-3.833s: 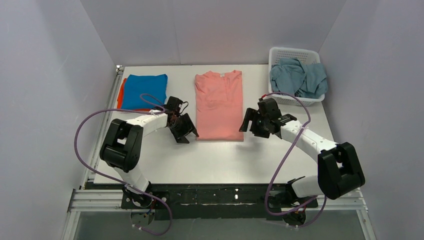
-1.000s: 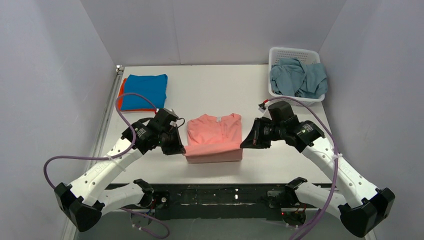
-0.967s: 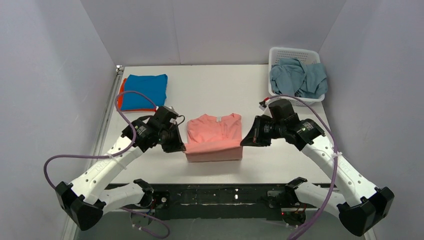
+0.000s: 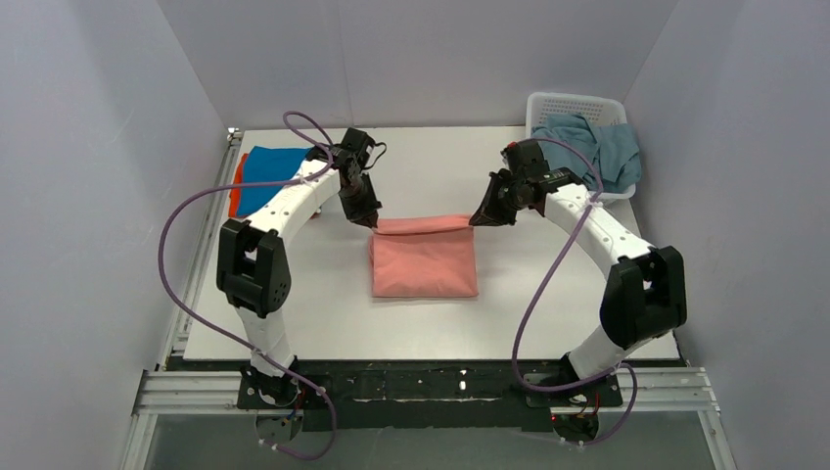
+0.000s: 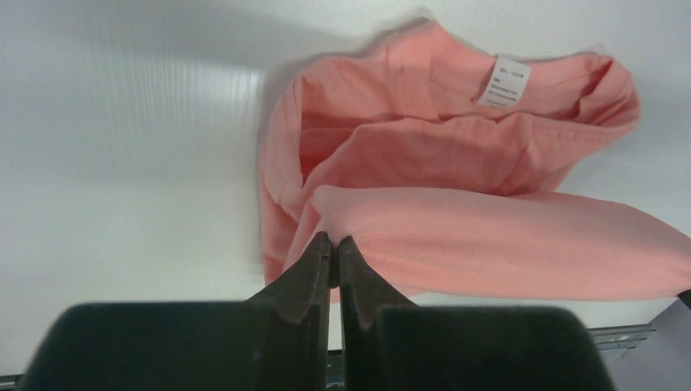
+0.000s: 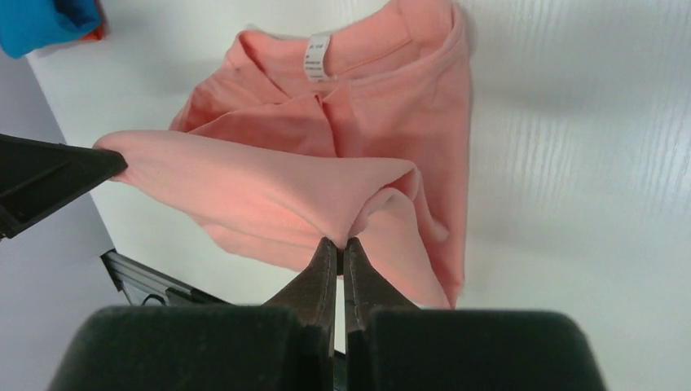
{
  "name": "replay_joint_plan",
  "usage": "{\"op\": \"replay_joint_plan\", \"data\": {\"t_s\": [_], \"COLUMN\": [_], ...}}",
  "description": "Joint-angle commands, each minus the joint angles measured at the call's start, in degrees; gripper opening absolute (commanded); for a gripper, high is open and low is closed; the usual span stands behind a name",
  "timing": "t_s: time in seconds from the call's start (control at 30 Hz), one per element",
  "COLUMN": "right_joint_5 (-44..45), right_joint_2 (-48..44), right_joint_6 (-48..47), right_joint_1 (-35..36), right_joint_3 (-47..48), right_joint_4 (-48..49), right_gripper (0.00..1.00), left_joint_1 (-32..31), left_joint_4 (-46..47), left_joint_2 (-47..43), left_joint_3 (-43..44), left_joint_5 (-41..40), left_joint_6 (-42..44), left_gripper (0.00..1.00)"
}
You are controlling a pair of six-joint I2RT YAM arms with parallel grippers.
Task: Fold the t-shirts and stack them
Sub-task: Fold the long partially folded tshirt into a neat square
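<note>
The left gripper was pinched together on one corner of the soft salmon-pink cotton t-shirt, with the fabric edge caught between the tips of its dark fingers. The right gripper was clamped in the same way on the opposite corner of that edge. The held edge ran stretched between the two grippers, raised off the surface at the far side of the shirt. It hung above the collar, where a small white label showed.

The rest of the pink shirt lay doubled over itself as a rough rectangle in the middle of the white counter. Well apart, at the far left of the counter, a folded bright blue t-shirt rested on top of an orange t-shirt, of which only the left edge showed. At the far right corner, a crumpled dusty grey-blue t-shirt filled a white perforated plastic basket and reached over its rim.
</note>
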Motion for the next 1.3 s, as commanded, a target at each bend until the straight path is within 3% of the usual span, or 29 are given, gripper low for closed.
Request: {"op": "replay_joint_plan", "data": {"t_s": [0.0,0.27,0.3,0.33,0.37,0.43,0.53,0.57,0.6,0.73,0.93,1.1,1.2,1.27], "right_joint_5": [4.79,6.91,8.01,9.07,10.14,11.03,11.23,11.38,11.69,10.24,-12.68,-24.74,-27.81,-26.46], "right_joint_2": [5.82,15.36,15.78,16.12,16.6,18.43,20.17,20.24,19.96,16.5,9.86,6.21,5.38,6.79], "right_joint_6": [-2.83,-3.68,-3.5,-3.28,-3.0,-2.82,-3.39,-3.55,-3.71,-3.82,-0.42,5.02,8.78,8.3], "right_joint_1": [-1.96,-2.24,-2.32,-2.48,-2.69,-3.06,-3.21,-3.14,-3.19,-3.05,-2.17,0.25,0.56,0.23], "right_joint_3": [3.75,7.96,8.06,8.03,8.21,10.46,15.05,16.1,16.93,16.6,4.55,-8.92,-17.65,-20.26], "right_joint_4": [0.93,2.3,2.72,3.14,3.42,2.49,-1.06,-1.92,-2.67,-3.29,8.69,20.13,28.91,28.23], "right_gripper": [0.01,0.01,0.01,0.1,0.26,0.46,0.65,0.71,0.75,0.81,0.85,0.86,0.87,0.86], "left_joint_1": [2.73,4.33,4.45,4.51,4.52,4.58,4.86,4.9,4.95,4.87,3.68,-1.69,-3.43,-4.2], "left_joint_4": [-8.34,-7.94,-7.95,-8.21,-8.37,-8.47,-8.56,-8.48,-8.33,-6.66,3.74,15.11,20.71,24.62], "left_joint_2": [4.04,12.29,13.21,14.02,14.56,14.89,14.06,13.43,12.59,7.49,-0.1,-5.42,-4.8,-3.46], "left_joint_3": [2.82,7.81,8.71,9.63,10.44,11.36,12.77,13.12,13.42,11.24,-0.64,-16.13,-24.2,-28.11], "left_joint_5": [-4.62,-3.65,-2.69,-1.93,-1.84,-0.21,-0.09,0.23,0.74,5.91,21.48,25.77,27.86,28.78], "left_joint_6": [2.86,4.38,4.98,5.49,5.86,6.04,6.11,6.13,6.07,4.62,-0.8,-2.06,-3.47,-4.72], "left_gripper": [0.0,0.03,0.1,0.19,0.3,0.59,0.81,0.94,0.98,0.98,0.98,0.98,0.98,0.98]}}
